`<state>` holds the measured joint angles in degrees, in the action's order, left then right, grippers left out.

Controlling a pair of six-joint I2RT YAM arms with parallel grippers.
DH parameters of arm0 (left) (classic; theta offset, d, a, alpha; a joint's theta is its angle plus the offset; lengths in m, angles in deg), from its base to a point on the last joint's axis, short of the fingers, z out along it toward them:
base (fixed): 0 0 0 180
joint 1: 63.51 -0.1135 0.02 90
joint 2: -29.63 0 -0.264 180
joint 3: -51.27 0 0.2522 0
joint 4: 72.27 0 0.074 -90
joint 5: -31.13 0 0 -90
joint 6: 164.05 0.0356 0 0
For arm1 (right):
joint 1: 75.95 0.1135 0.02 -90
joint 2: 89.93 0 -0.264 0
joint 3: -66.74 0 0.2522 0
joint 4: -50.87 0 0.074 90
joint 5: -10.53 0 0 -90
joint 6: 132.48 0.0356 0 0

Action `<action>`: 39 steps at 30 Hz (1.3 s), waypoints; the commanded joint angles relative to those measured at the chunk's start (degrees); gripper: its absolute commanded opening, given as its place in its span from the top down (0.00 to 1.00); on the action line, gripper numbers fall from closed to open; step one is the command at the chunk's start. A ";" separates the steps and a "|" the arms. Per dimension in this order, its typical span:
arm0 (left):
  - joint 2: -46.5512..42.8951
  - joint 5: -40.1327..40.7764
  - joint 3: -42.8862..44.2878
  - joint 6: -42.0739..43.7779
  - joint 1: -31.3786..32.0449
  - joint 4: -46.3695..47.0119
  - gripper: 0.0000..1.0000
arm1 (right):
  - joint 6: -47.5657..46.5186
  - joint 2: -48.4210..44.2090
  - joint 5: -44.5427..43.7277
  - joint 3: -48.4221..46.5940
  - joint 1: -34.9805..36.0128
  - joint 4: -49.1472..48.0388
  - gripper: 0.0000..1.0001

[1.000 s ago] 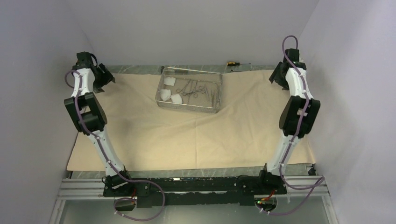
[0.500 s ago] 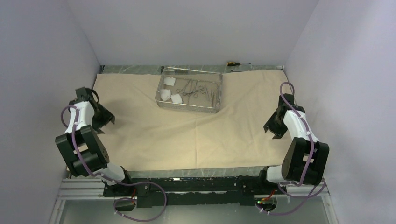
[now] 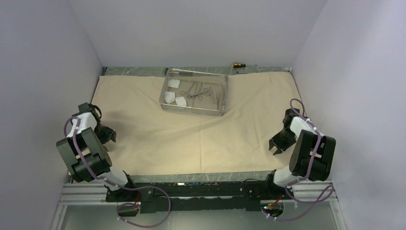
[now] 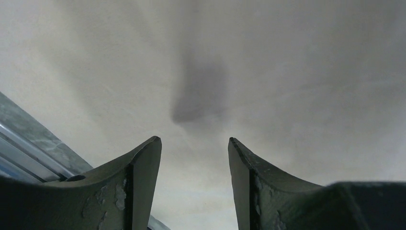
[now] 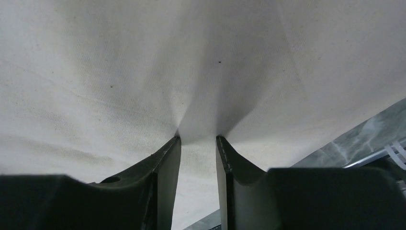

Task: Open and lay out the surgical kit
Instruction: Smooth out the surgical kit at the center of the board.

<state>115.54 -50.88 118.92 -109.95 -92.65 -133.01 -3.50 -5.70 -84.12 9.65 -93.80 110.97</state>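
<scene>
The left claw (image 4: 194, 141) hangs spread over the beige wrap cloth (image 3: 191, 139) near its left edge; the right claw (image 5: 197, 138) is partly open just over it.

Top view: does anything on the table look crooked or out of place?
Yes. The mesh tray sits slightly askew on the wrap cloth, whose creases fan out from it. A yellow-handled screwdriver lies off the cloth at the far edge.

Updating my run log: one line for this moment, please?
left pincer open over wrap cloth | right pincer partly open over it | tray loaded
</scene>
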 commanded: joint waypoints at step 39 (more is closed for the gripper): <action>-4.80 2.56 3.58 -4.53 -16.21 -7.49 0.47 | 11.79 -1.38 -15.27 -14.03 -7.67 15.87 0.62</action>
<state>119.03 -46.62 119.60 -118.60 -108.85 -140.66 9.57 -2.27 -97.67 0.42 -103.68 126.67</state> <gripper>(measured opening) 0.512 0.375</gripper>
